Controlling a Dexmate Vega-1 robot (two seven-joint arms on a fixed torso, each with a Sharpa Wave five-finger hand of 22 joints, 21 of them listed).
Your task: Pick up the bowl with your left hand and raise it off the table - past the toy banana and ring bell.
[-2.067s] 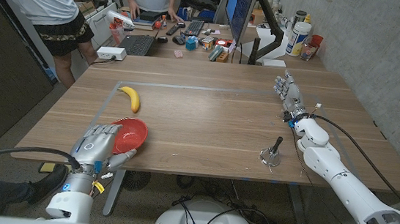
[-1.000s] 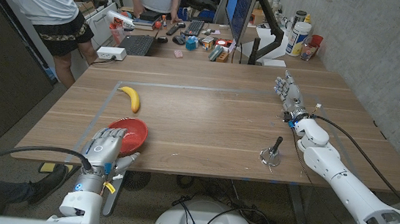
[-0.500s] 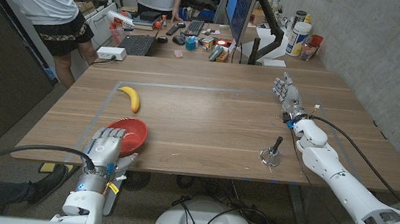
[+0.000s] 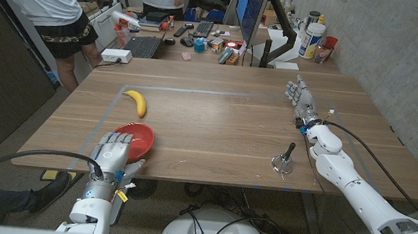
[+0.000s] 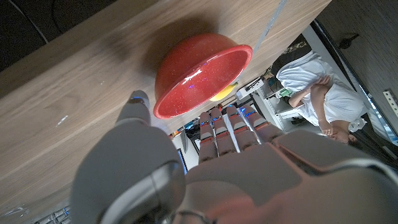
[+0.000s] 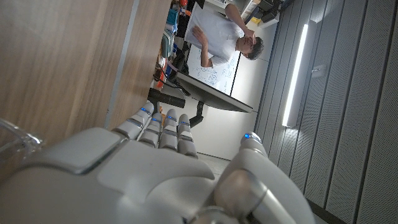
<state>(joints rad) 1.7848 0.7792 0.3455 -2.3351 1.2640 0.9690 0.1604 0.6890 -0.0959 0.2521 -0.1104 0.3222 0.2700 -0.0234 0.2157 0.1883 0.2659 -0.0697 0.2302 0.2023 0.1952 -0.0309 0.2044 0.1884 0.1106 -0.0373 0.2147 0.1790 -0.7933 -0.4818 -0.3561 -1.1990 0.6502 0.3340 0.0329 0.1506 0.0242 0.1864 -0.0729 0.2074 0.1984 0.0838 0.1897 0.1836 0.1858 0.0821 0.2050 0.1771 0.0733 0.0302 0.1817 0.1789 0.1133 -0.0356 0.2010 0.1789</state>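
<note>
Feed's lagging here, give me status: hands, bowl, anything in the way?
Left hand open at bowl's near rim, no grip. Right hand open, idle. Bowl on table. Banana beyond it, bell off right; path clear.

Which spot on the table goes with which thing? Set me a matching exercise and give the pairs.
Things:
1. bowl
2. toy banana
3. ring bell
4. right robot hand

Places:
A. near the far right part of the table
B. near edge, in front of the right arm
C. near edge, by the left robot hand
D. just beyond the bowl

Pairs: 1-C, 2-D, 3-B, 4-A
</note>
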